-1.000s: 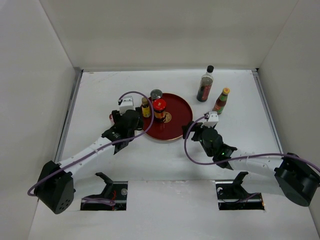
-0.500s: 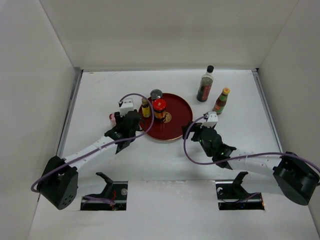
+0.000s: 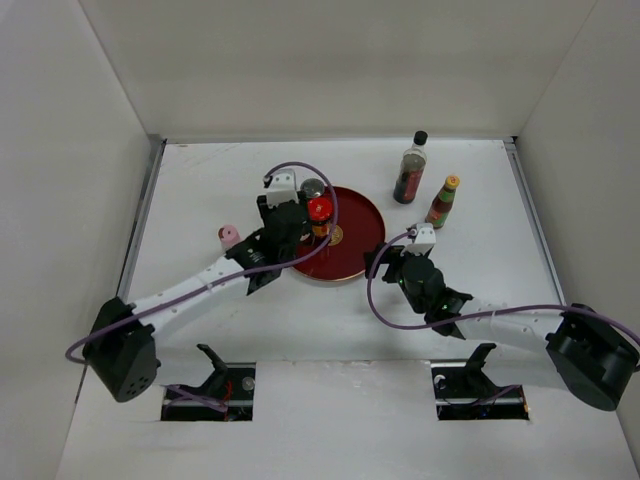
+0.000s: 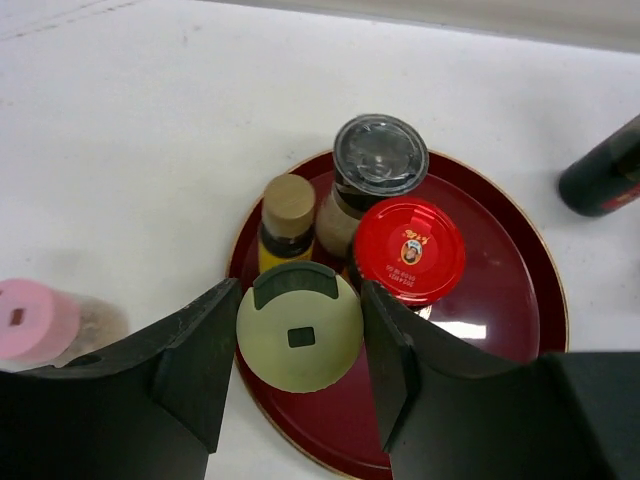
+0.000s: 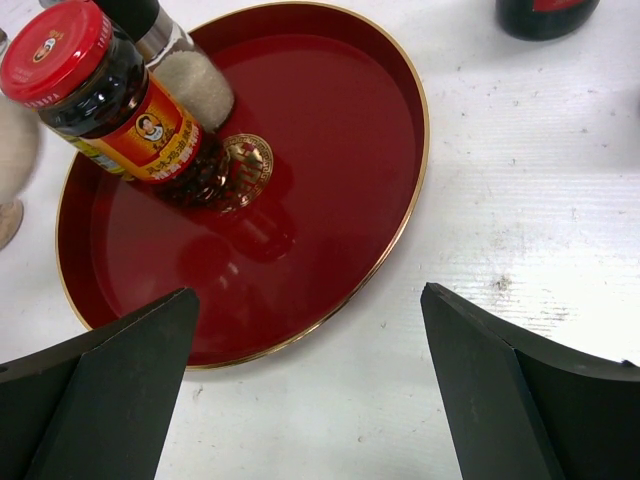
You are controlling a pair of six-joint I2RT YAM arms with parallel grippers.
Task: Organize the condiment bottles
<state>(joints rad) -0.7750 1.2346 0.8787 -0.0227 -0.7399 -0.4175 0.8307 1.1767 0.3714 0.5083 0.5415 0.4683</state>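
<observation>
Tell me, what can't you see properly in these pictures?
- Cream bottle: the left wrist view shows only its cap; in the top view the left arm hides it.
- Dark bottle: left wrist view, cut off by the right edge.
- Pink bottle: left wrist view, partly behind the left fingers.
- Yellow-capped bottle: top view, label too small to read.

Robotics lab test cell. Plain white counter point(image 3: 200, 190) boxed in by bare white panels point(image 3: 330, 60) on three sides; left arm point(image 3: 190, 293) and right arm point(image 3: 500, 325) bolted side by side at its near edge, trailing purple cables point(image 3: 369, 290).
</observation>
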